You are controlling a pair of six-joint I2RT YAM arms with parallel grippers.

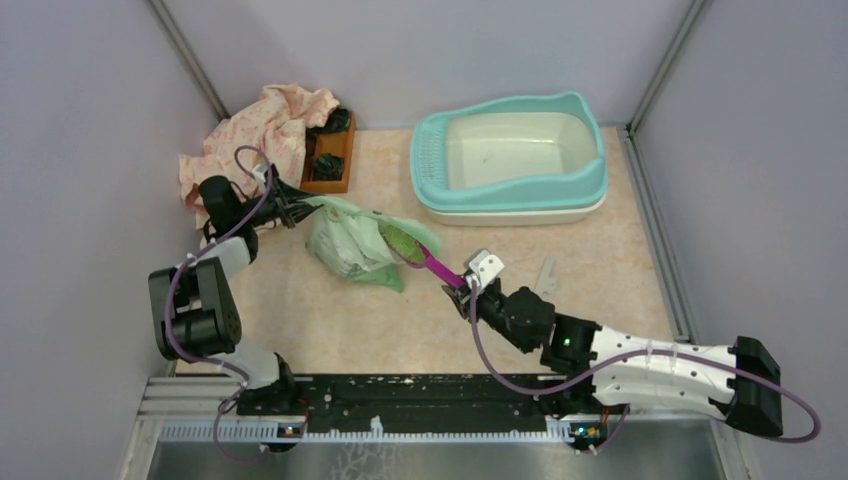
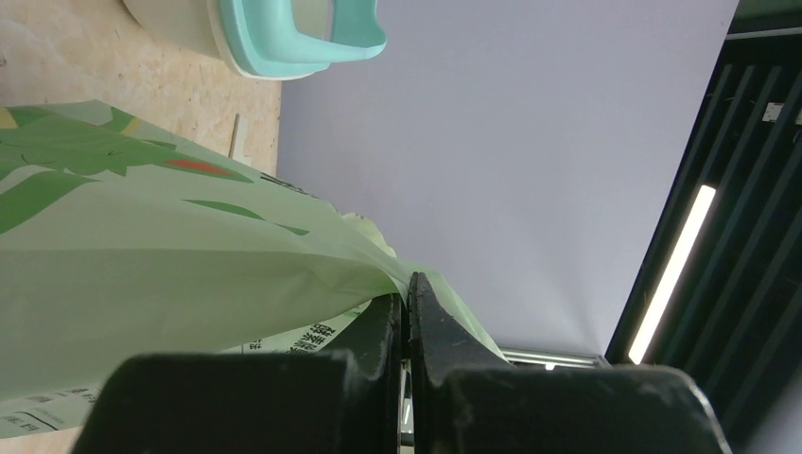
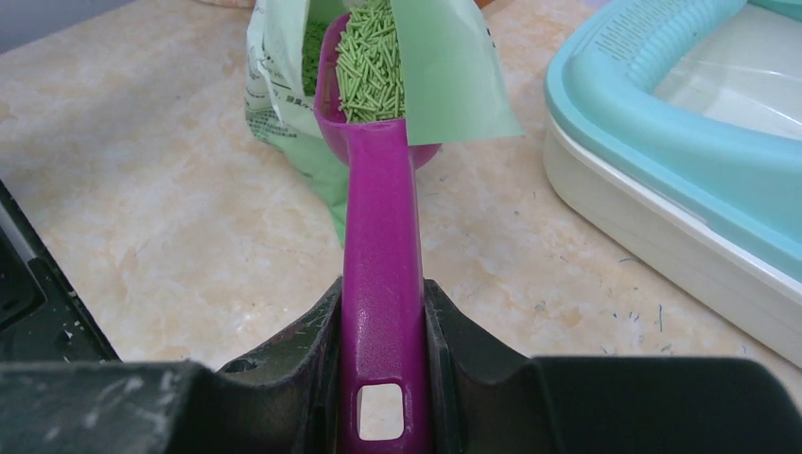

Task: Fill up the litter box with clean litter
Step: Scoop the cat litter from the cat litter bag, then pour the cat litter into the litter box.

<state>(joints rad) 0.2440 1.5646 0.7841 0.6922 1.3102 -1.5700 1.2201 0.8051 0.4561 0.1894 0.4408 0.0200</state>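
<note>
Right gripper (image 3: 383, 317): clamped on the purple scoop (image 3: 382, 218) handle; its bowl, heaped with clean litter (image 3: 372, 57), sat at the green bag's (image 1: 345, 250) mouth. Left gripper (image 2: 407, 317): closed tight, pinching the bag's edge (printed plastic). Litter box (image 1: 585, 185): stood beyond the scoop, apart.

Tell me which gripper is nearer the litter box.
Right. The right gripper, holding the purple scoop, sits just in front of the litter box; the left gripper pinches the bag farther off to its left.
</note>
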